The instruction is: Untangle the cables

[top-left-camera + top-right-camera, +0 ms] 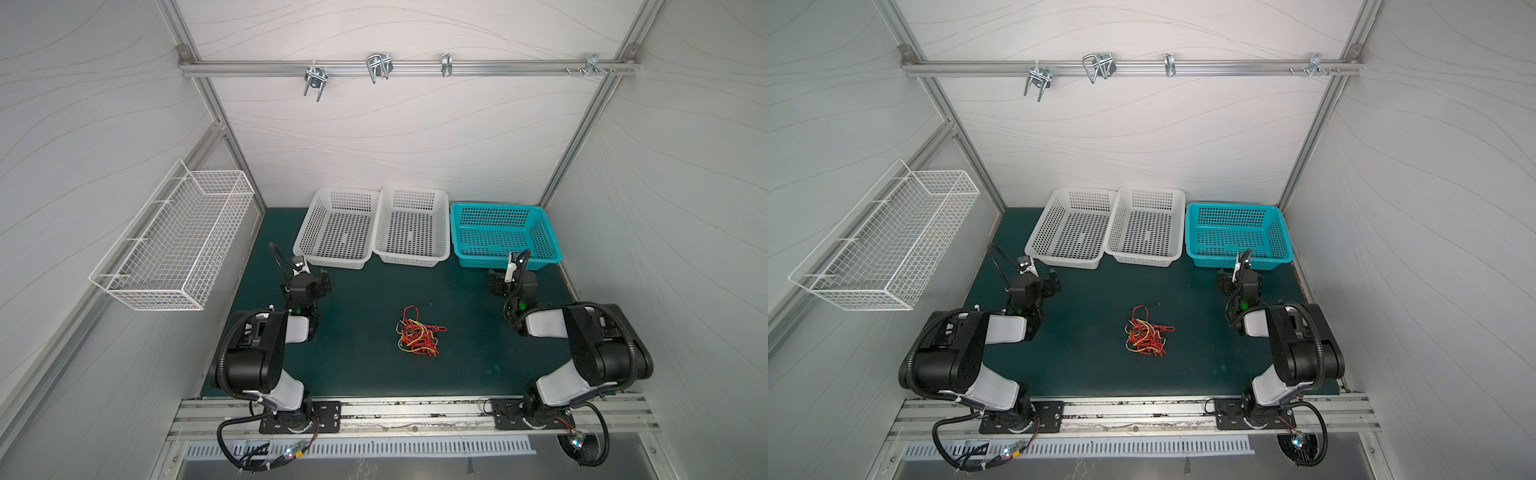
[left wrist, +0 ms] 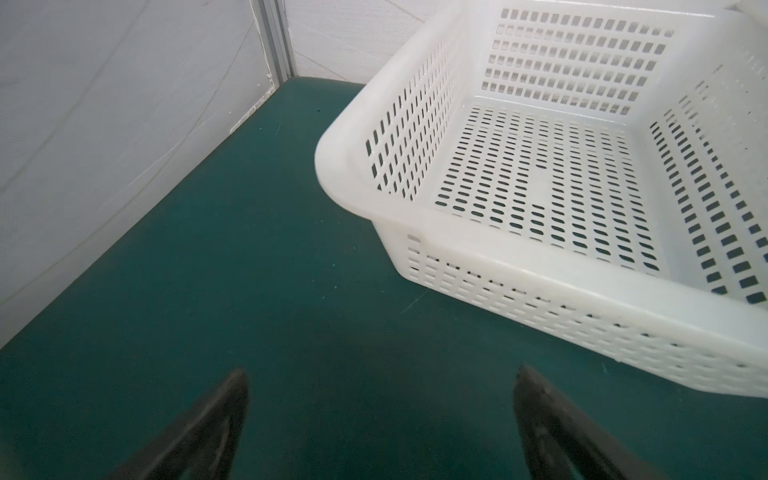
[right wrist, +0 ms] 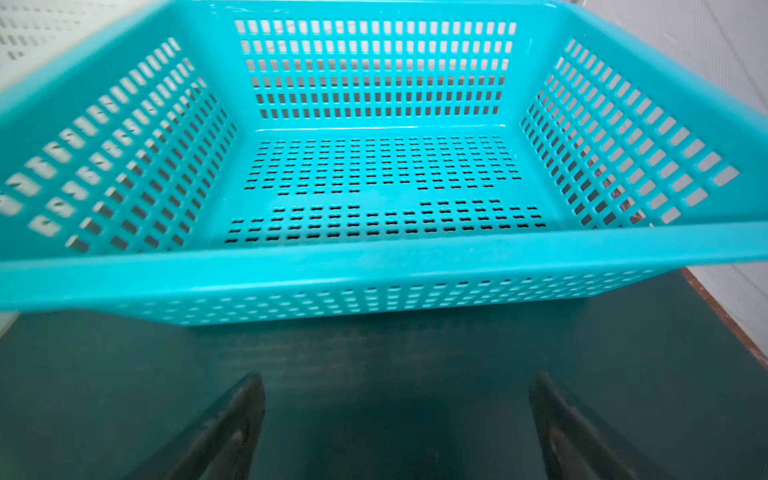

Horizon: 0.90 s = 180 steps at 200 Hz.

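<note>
The cables [image 1: 419,332] [image 1: 1148,334] lie in one small tangled heap of red, yellowish and black wires on the green mat, between the two arms. My left gripper [image 1: 322,280] [image 1: 1052,280] hovers open to the left of the heap, well apart from it, near a white basket's front corner. Open too is my right gripper [image 1: 496,282] [image 1: 1225,282], off to the right in front of the teal basket. In the left wrist view the left gripper [image 2: 380,374] has only bare mat between its fingers. The right wrist view shows the same for the right gripper [image 3: 399,378]. Neither wrist view shows the cables.
Two white baskets [image 1: 328,259] [image 1: 409,258] and a teal basket [image 1: 494,205] stand in a row at the back of the mat [image 1: 353,365]. A white wire basket [image 1: 174,241] hangs on the left wall. The white basket [image 2: 498,257] and the teal basket [image 3: 374,266] stand close ahead of the grippers.
</note>
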Tool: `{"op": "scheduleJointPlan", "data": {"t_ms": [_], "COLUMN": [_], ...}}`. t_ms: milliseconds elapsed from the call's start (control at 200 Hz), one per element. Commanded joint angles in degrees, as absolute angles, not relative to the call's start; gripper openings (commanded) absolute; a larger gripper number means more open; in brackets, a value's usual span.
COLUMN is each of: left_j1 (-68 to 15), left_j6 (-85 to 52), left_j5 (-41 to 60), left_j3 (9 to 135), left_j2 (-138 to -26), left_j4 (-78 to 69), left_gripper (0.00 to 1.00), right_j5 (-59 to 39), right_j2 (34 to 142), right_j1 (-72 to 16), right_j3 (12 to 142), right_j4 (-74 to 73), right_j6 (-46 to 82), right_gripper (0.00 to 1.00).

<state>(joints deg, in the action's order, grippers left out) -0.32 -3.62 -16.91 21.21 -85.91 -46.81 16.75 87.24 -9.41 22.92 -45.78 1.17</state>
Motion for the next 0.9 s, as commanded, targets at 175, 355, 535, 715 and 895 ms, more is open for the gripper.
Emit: {"op": "scheduleJointPlan", "data": {"t_ms": [175,355,535,715,895], "left_j1": [-0.6,-1.9,-7.4,-14.7,-25.3], "left_j6": [-6.5,-12.1,-13.8,-15.6,-15.9], "left_j5": [-19.1,-19.1,-13.2,-7.2,-5.8], "left_j3": [25.1,27.5,27.3,27.4,27.4], "left_j2": [-69.2,-58.5,-48.3,-45.1,-48.1], "left_j4": [-25.1,-9.7,-4.0,-0.3,0.1], "left_gripper": [0.97,0.99,0.99,0.99,0.97], "right_j5": [18.1,17.3,13.0,4.1,-1.2], "right_j2": [72.7,62.4,54.2,51.8,54.7], "right_j1": [-11.3,-12.5,-13.3,-16.8,-25.9], "right_j3": [28.2,30.8,34.7,37.6,38.2], "right_j4": [-26.7,-12.0,4.7,13.5,14.9], "right_j6": [1.6,7.1,13.0,17.1,22.1], "right_gripper": [0.99,0.99,0.99,0.99,0.96]}}
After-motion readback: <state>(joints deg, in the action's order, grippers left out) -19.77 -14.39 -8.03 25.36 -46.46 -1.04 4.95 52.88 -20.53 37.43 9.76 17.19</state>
